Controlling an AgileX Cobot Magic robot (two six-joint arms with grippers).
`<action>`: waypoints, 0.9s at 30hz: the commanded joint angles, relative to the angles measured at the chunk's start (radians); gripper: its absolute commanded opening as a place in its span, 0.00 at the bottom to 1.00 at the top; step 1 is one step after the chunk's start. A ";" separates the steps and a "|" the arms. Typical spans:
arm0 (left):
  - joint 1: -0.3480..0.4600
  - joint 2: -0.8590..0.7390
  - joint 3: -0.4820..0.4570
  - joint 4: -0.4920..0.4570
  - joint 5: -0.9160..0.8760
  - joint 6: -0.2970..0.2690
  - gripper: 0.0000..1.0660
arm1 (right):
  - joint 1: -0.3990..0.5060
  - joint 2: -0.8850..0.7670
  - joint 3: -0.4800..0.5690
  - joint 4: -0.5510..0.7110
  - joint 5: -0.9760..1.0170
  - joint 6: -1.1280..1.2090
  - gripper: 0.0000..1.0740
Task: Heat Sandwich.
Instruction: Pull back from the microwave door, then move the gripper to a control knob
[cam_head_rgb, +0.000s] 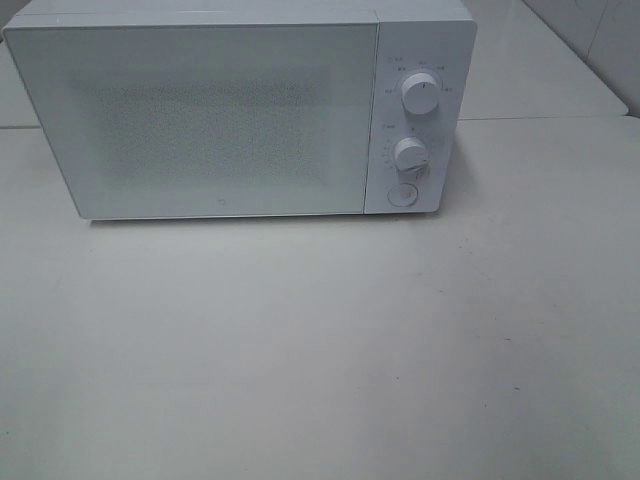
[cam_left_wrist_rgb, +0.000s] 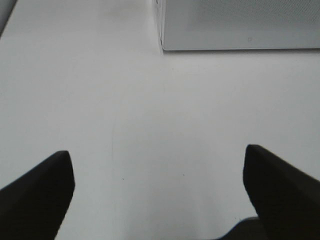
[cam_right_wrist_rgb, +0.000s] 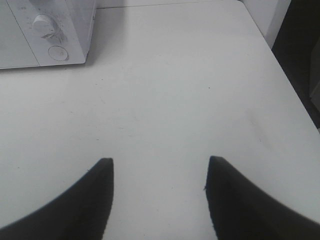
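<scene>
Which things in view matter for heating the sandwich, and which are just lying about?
For the job: microwave, door shut; its knobs; left gripper and right gripper, both open, empty. No sandwich in view.
Just there: table.

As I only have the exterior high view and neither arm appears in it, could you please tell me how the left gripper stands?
Observer: The left gripper is open above the table, with nothing between its jaws.
Operator: Thank you. And the right gripper?
Observer: The right gripper is open as well, and empty.
Operator: What lies ahead of it?
Observer: The control-panel end of the microwave, where a knob and the round button show.
</scene>
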 joint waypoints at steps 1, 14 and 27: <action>0.005 -0.077 0.005 0.021 -0.005 0.034 0.79 | -0.003 -0.027 0.002 -0.006 -0.004 -0.002 0.51; 0.005 -0.070 0.013 -0.009 -0.017 0.057 0.79 | -0.003 -0.023 0.002 -0.007 -0.004 -0.002 0.49; 0.005 -0.070 0.013 -0.039 -0.018 0.076 0.79 | -0.003 -0.023 0.002 -0.007 -0.004 -0.002 0.49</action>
